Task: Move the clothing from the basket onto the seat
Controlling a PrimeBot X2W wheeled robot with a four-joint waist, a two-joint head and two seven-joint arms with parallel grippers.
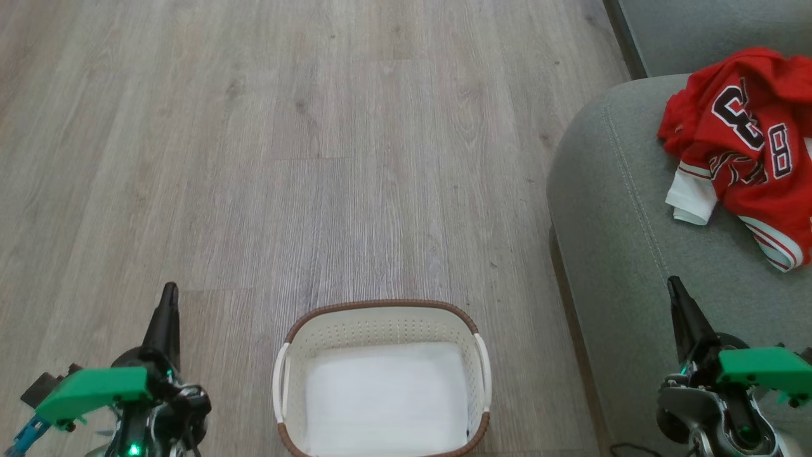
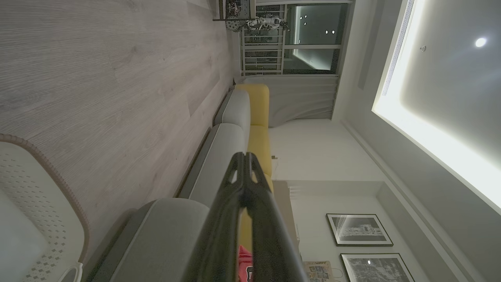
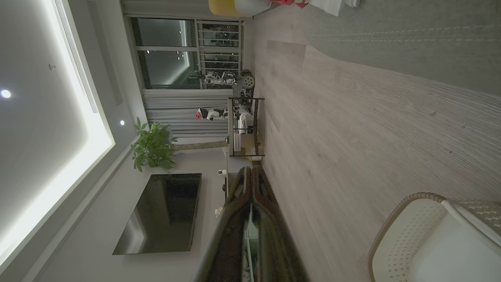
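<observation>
A: L tool, R tool, status?
B: Both clenched, nothing held. Head view: L at 8 o'clock, R at 4.
A: And clothing?
B: Red heap w/ numbers on seat, 2 o'clock, well apart from basket.
A: Where's that?
B: 6 o'clock, on floor btwn tools; white liner flat inside.

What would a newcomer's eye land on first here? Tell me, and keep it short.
The red jersey, crumpled on the grey-green seat at the head view's upper right, stands out first. Next comes the white basket on the wood floor at bottom centre, with a flat white liner sheet inside. The left gripper and right gripper sit shut at the lower corners.
</observation>
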